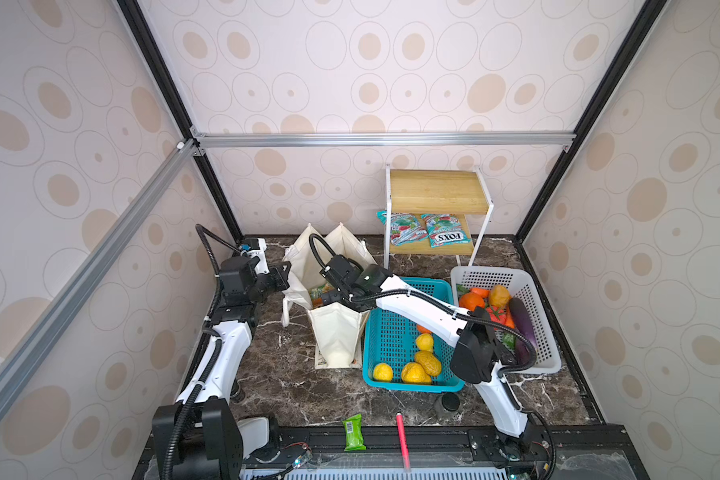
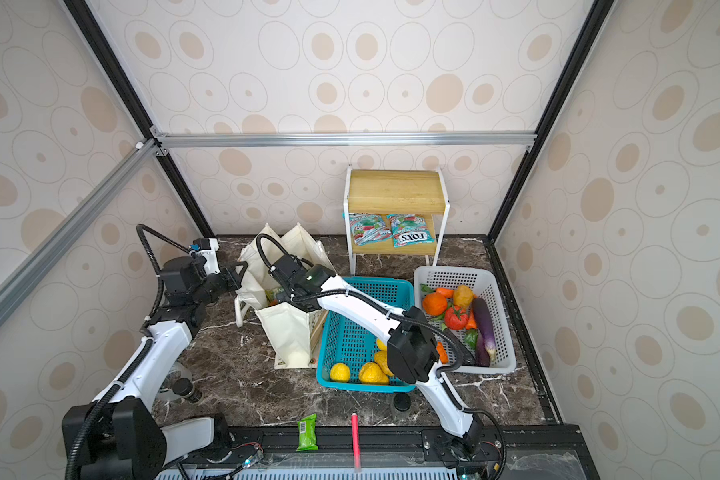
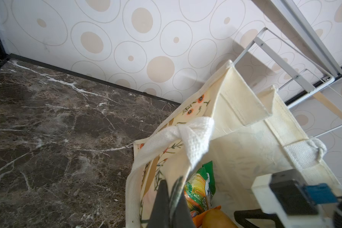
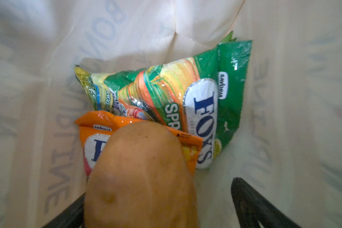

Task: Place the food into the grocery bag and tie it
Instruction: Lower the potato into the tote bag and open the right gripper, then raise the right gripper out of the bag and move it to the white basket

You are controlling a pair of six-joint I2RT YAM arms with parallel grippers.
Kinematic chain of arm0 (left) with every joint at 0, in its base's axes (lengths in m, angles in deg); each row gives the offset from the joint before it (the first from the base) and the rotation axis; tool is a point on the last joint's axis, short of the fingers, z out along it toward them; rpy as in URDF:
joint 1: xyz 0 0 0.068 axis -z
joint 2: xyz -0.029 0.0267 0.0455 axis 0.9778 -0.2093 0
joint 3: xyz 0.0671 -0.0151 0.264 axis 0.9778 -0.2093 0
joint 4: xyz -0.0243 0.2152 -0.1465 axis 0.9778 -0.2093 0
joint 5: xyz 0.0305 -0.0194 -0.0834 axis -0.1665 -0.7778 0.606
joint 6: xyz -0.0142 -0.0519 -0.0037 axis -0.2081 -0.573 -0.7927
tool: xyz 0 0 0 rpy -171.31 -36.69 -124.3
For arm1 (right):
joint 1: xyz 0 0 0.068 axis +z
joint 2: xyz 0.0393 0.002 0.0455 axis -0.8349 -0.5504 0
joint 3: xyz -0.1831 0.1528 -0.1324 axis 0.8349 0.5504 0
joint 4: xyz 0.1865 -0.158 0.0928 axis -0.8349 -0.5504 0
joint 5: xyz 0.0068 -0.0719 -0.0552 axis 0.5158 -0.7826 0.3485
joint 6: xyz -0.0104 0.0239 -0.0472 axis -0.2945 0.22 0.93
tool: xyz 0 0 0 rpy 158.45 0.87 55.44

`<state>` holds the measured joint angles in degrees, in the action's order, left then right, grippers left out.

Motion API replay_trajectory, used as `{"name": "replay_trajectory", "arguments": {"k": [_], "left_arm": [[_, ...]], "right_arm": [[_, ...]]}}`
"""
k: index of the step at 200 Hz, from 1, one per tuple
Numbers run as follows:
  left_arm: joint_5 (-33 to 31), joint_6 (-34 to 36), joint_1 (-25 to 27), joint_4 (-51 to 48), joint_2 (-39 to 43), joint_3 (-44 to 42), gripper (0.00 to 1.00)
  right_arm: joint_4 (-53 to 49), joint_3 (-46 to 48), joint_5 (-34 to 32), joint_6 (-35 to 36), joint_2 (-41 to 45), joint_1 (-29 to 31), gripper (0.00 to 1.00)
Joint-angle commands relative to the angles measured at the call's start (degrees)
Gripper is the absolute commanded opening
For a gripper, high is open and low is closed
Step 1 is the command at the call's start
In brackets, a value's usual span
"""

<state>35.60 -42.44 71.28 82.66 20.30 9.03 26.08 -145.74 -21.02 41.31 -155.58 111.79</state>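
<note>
Already inside grocery bag, upright on worktop: green pkt, orange pkt, blurred potato over both. Right fingers are held spread, one partly hidden by it. Bag rim is pinched by left fingers, bases cut off.

Brown oval potato between right jaws, inside cream canvas grocery bag. Past jaw tips: orange Fox's packet, partly behind potato, overlapping green Fox's packet farther on. Bag wall pinched between left jaws. Teal plastic basket beside bag.
</note>
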Motion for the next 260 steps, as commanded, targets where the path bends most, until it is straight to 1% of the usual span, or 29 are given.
{"name": "replay_trajectory", "arguments": {"k": [1, 19, 43, 81, 89, 101, 116, 139, 160, 172, 206, 218, 235, 248, 260], "left_arm": [[0.8, -0.4, 0.2, 0.7, 0.6, 0.3, 0.0], [0.6, -0.3, 0.2, 0.6, 0.6, 0.2, 0.0], [0.4, -0.2, 0.1, 0.6, 0.6, 0.3, 0.0], [0.6, -0.2, 0.1, 0.7, 0.5, 0.3, 0.0], [0.5, -0.2, 0.1, 0.5, 0.5, 0.4, 0.0], [0.4, -0.1, 0.1, 0.4, 0.6, 0.5, 0.0], [-0.1, 0.1, 0.1, 0.4, 1.1, 0.4, 0.0], [-1.3, 0.7, 0.1, 0.2, 1.8, 0.2, 0.0], [-1.3, 0.7, 0.1, 0.3, 1.9, 0.3, 0.0], [-1.2, 0.6, 0.1, 0.3, 1.9, 0.2, 0.0], [-1.2, 0.5, 0.2, 1.7, 3.1, -0.4, 0.0], [-1.4, 0.6, 0.0, 1.7, 3.3, -0.5, 0.0], [-1.5, 0.6, 0.0, 1.4, 3.2, -0.4, 0.0], [-1.6, 0.6, 0.0, 1.4, 3.3, -0.3, 0.0], [-1.8, 0.7, 0.1, 1.3, 3.4, -0.4, 0.0]], "right_arm": [[-1.1, 2.1, -4.7, 0.3, 8.5, 0.3, 1.0], [0.4, 5.7, -8.5, -0.3, 13.9, 0.4, 1.0], [3.0, 11.1, -11.8, 0.4, 20.5, 0.3, 1.0], [5.1, 19.8, -21.9, 1.0, 31.3, 0.3, 1.0], [6.5, 21.8, -22.6, 1.5, 32.9, 0.1, 1.0], [11.2, 26.4, -21.0, 3.8, 35.6, -0.1, 1.0], [15.1, 30.0, -16.3, 4.3, 36.5, -0.5, 0.98], [18.8, 31.9, -13.9, 3.7, 36.0, -0.6, 0.95], [23.4, 33.0, -8.4, 4.6, 36.7, -0.5, 0.92], [25.8, 33.1, -6.4, 4.4, 37.4, -0.3, 0.91], [36.8, 36.2, -1.4, 3.9, 41.9, -0.2, 0.92], [38.8, 36.3, 0.2, 4.1, 42.9, -0.2, 0.92], [39.2, 36.0, -0.4, 4.0, 44.2, -0.2, 0.92], [38.1, 35.9, -2.7, 3.8, 45.4, -0.3, 0.92], [35.3, 35.6, -6.4, 4.6, 46.5, -0.4, 0.92]]}}
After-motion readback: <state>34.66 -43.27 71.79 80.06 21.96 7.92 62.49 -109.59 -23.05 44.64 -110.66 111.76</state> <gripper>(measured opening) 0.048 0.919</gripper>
